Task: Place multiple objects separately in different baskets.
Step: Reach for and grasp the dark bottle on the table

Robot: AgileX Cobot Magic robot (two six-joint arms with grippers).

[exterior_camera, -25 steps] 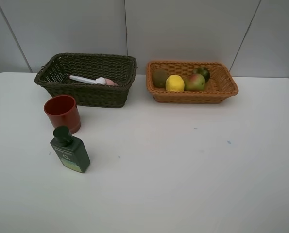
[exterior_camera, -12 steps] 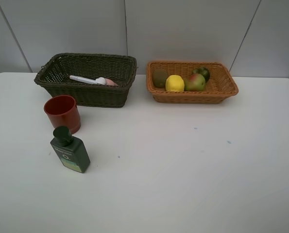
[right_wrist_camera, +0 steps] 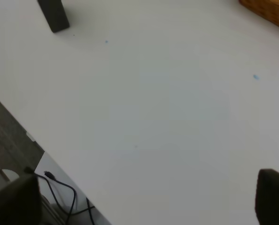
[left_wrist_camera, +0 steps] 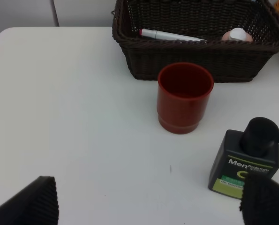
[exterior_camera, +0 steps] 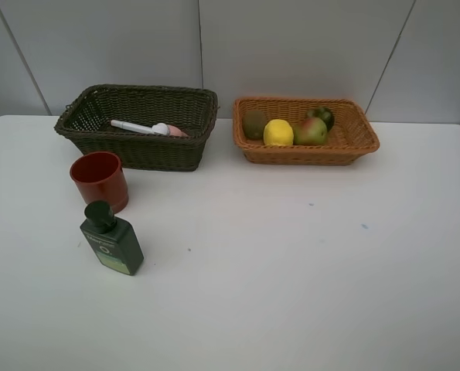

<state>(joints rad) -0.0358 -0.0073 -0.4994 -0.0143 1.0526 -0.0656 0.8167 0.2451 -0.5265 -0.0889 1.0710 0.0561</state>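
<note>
I see the round red plastic cup (exterior_camera: 99,178) upright on the white table (exterior_camera: 291,263), just in front of the dark olive wicker basket (exterior_camera: 137,147) holding a white marker (exterior_camera: 134,127) and pink bottle (exterior_camera: 170,131). The dark green bottle (exterior_camera: 111,239) stands near the cup. Kiwi (exterior_camera: 254,124), lemon (exterior_camera: 278,132), pear (exterior_camera: 311,131) and dark green fruit (exterior_camera: 322,115) fill the orange-tan wicker basket (exterior_camera: 353,143). My left gripper (left_wrist_camera: 148,201) and right gripper (right_wrist_camera: 144,201) are both spread wide, grasping nothing.
</note>
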